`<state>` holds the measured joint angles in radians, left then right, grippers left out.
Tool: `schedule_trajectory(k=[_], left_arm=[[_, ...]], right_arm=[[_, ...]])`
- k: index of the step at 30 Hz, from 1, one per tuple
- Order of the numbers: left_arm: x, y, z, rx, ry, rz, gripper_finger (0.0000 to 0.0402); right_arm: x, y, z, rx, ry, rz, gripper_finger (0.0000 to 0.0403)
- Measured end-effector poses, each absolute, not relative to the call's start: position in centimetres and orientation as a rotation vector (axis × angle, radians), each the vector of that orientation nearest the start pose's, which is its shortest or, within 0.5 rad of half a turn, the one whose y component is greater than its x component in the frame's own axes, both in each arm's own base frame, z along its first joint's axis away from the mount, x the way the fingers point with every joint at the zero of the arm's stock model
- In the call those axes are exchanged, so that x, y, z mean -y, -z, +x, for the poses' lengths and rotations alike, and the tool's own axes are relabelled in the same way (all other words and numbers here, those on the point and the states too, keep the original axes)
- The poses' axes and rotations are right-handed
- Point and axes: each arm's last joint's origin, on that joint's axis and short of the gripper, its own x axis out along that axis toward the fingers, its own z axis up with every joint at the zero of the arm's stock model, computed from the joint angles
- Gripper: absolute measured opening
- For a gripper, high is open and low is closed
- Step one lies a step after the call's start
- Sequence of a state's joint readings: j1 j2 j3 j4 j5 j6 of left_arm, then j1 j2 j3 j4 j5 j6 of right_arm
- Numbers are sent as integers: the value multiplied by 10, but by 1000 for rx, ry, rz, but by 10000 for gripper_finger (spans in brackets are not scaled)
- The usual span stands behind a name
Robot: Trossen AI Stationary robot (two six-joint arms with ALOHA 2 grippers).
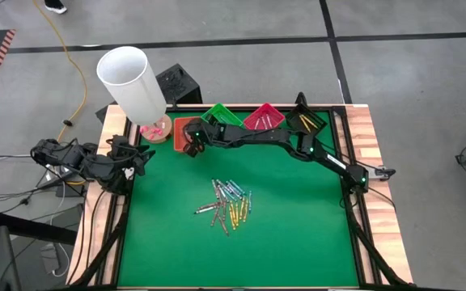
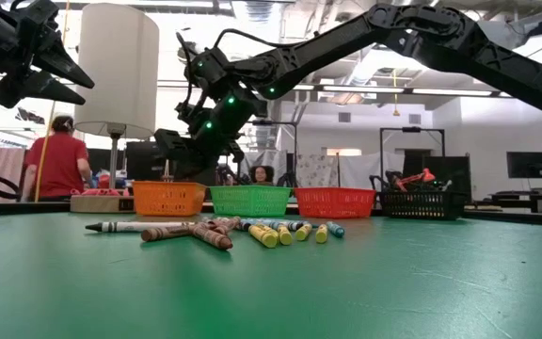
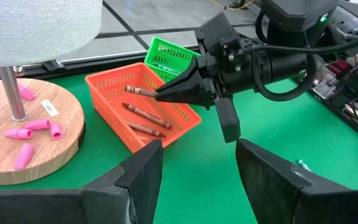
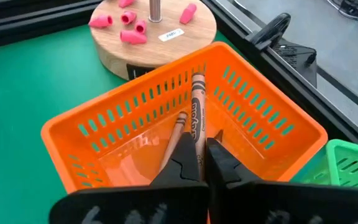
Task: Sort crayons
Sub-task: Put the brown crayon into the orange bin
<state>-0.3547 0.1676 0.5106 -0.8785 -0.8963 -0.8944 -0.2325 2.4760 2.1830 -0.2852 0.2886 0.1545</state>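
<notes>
My right gripper point(image 1: 191, 148) reaches over the orange tray point(image 1: 181, 129) at the table's far left and is shut on a brown crayon point(image 4: 197, 112). Two more brown crayons point(image 3: 145, 115) lie on that tray's floor. A pile of loose crayons point(image 1: 229, 202), yellow, blue, green and brown, lies on the green mat at mid-table. My left gripper point(image 3: 197, 174) waits open at the table's left edge, above the mat, with nothing between its fingers. My right gripper pinches the brown crayon by its near end point(image 4: 199, 144) between its two fingertips. The fingers come from the table's right, slanting down, and lie along the crayon. The crayon sticks out ahead of them inside the tray; whether its free end point(image 4: 197, 81) touches the tray's wall I cannot tell.
Green point(image 1: 221, 115), pink-red point(image 1: 263, 117) and black point(image 1: 307, 121) trays stand in a row along the far edge, right of the orange one. A lamp point(image 1: 132, 77) on a round wooden base with pink erasers point(image 3: 33, 127) stands at the far left corner. People show beyond the table.
</notes>
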Motion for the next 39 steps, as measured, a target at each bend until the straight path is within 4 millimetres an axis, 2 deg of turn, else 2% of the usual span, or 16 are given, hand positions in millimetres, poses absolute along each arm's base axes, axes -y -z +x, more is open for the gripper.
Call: schedule_trajectory(k=[8, 22, 32, 39], left_arm=[[-6, -243, 49, -169, -672, -542, 192], [-6, -243, 49, -169, -672, -541, 192], [-6, -243, 49, -169, -672, -542, 192], [-6, -243, 49, -169, -672, -542, 192]], right_arm=[[138, -201, 542, -537, 560, 162, 25], [140, -201, 542, -534, 564, 163, 32], [140, -201, 542, -534, 564, 161, 70], [140, -205, 541, -539, 554, 131, 77]])
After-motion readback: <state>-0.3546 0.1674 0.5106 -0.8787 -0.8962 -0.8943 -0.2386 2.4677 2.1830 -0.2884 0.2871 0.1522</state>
